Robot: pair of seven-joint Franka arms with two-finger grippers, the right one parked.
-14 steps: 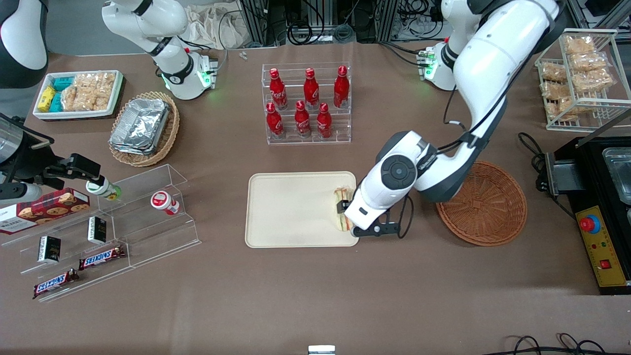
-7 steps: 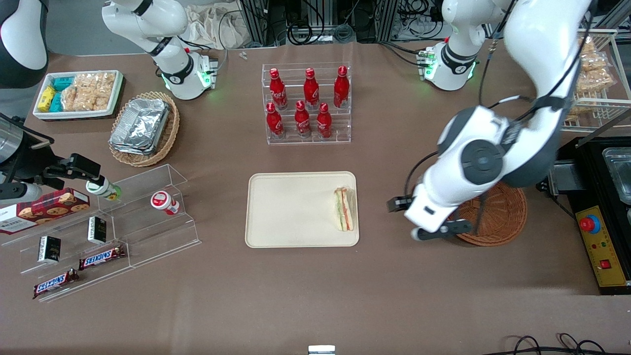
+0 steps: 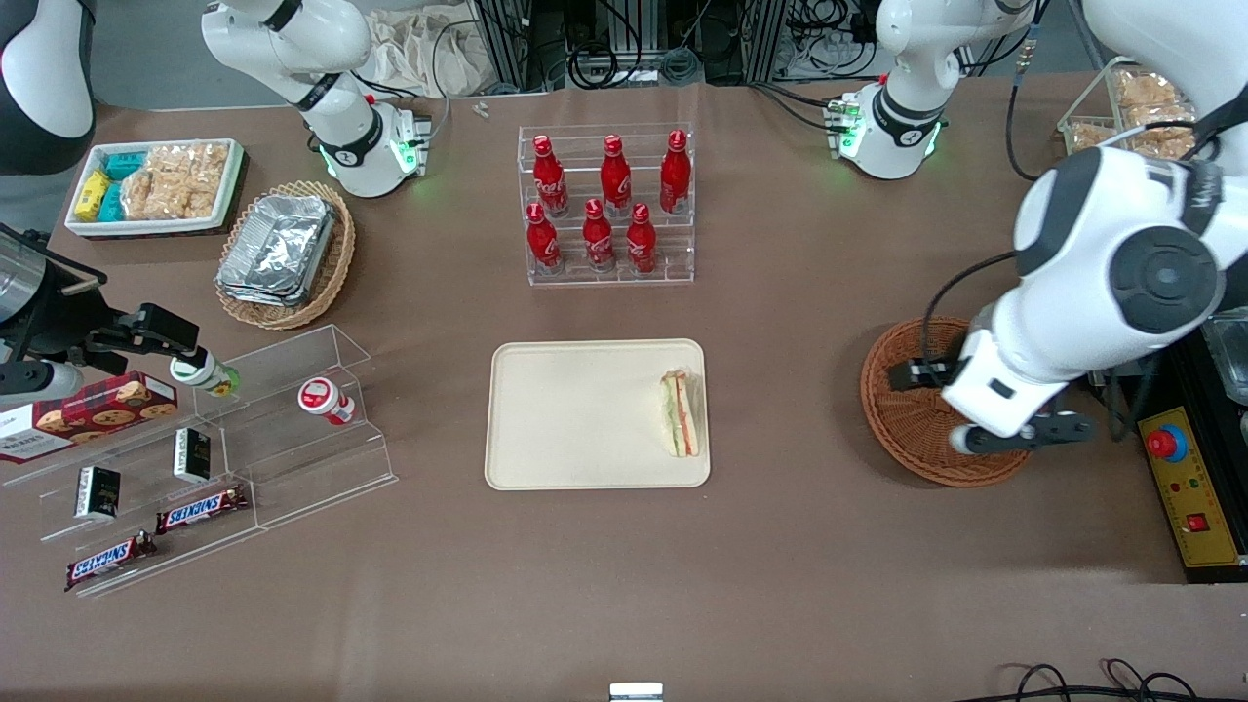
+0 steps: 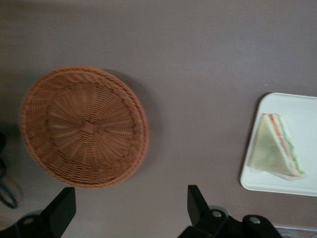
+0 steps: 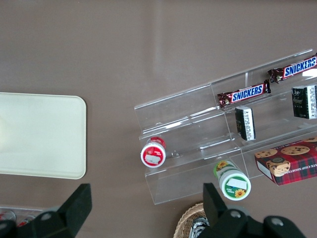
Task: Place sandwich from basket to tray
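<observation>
sandwich (image 3: 681, 414) on tray (image 3: 575, 414) | jaws (image 4: 130, 214) apart – over basket (image 3: 916, 419) | "SNICKERS" bars (image 3: 200, 509)

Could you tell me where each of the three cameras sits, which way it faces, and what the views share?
Front view: high over the table, looking down; the working arm shows, its tool above the basket.
Left wrist view: on the working arm, looking down at the basket, tray and sandwich; open fingertips show.
Right wrist view: on the parked arm, looking down at the clear shelf and its snacks.
All three show the tray.
</observation>
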